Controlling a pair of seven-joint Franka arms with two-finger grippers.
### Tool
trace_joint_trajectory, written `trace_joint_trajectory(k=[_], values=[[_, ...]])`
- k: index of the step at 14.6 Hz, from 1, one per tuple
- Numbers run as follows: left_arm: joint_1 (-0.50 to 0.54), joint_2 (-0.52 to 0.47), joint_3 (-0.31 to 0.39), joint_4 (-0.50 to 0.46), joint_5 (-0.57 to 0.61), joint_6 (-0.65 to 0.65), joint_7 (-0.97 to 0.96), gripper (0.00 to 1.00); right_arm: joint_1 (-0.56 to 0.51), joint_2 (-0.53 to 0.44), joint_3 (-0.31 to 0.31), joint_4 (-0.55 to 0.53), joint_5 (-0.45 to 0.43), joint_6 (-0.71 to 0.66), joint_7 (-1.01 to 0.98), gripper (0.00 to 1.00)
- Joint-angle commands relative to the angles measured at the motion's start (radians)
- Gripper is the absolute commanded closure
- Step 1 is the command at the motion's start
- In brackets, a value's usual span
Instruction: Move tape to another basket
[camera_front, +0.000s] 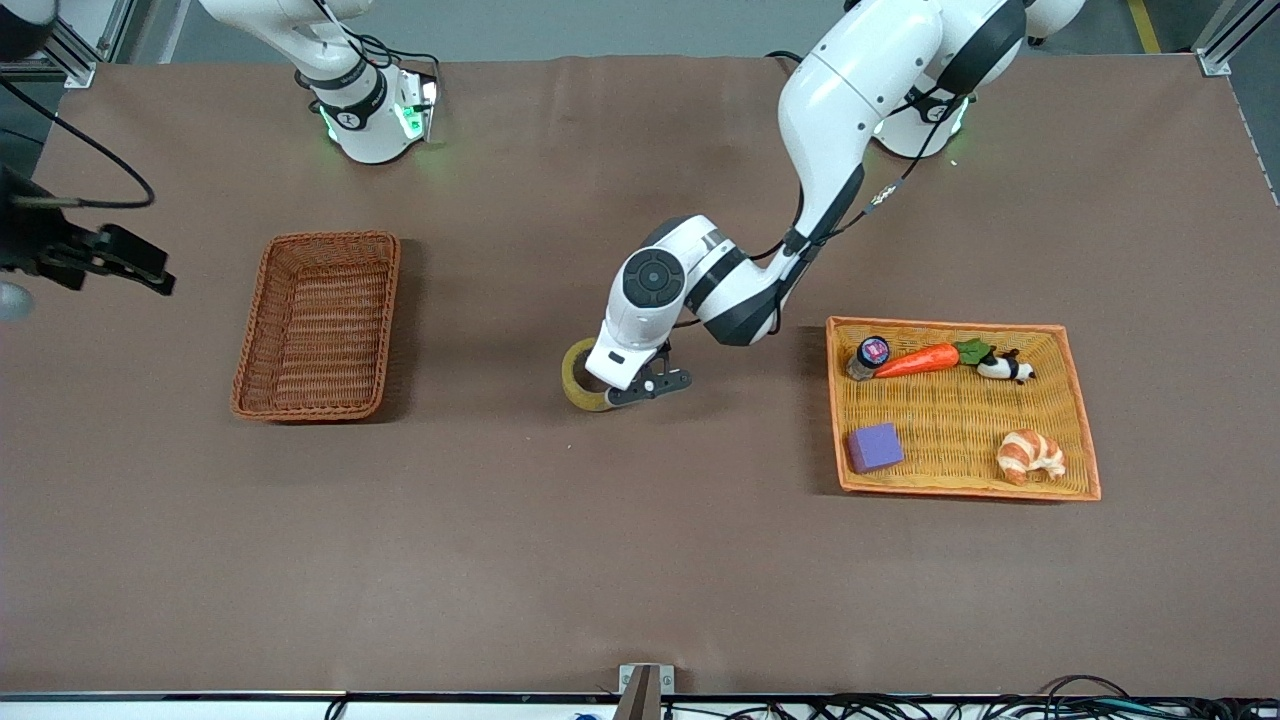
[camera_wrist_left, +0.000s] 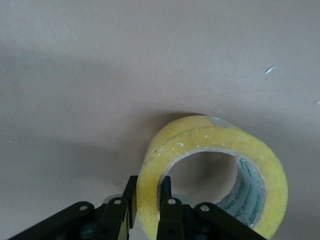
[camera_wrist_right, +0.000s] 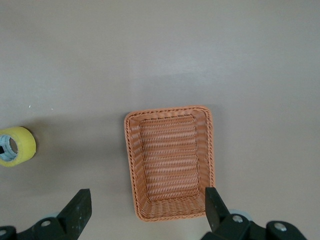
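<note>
The tape, a yellowish roll with a grey-white core, has its hole facing up at the middle of the table. My left gripper is shut on its wall. In the left wrist view one finger is inside the ring and one outside the tape. I cannot tell whether the roll rests on the cloth. The reddish-brown basket lies empty toward the right arm's end. My right gripper hangs open and empty high beside it. In the right wrist view it is over the basket, and the tape also shows.
A yellow-orange tray lies toward the left arm's end. It holds a carrot, a small bottle, a panda toy, a purple block and a croissant. Brown cloth lies bare between tape and basket.
</note>
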Motion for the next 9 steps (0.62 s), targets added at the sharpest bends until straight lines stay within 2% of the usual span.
trace_joint_trajectory(k=[1, 2, 5, 7, 9], values=[[-0.008, 0.014, 0.016, 0.037, -0.005, -0.008, 0.006, 0.41, 0.004, 0.007, 0.048, -0.108, 0.022, 0.102, 0.006, 0.00], [-0.011, 0.009, 0.022, 0.037, 0.008, -0.009, 0.006, 0.02, 0.009, 0.007, 0.066, -0.149, 0.032, 0.139, 0.006, 0.00], [0.010, -0.072, 0.036, 0.037, 0.033, -0.062, 0.009, 0.00, 0.041, 0.031, 0.131, -0.248, 0.069, 0.220, 0.006, 0.00], [0.065, -0.199, 0.072, 0.035, 0.070, -0.200, 0.040, 0.00, 0.076, 0.077, 0.134, -0.271, 0.072, 0.283, 0.006, 0.00], [0.155, -0.322, 0.074, 0.026, 0.076, -0.308, 0.078, 0.00, 0.146, 0.138, 0.135, -0.271, 0.080, 0.350, 0.011, 0.00]])
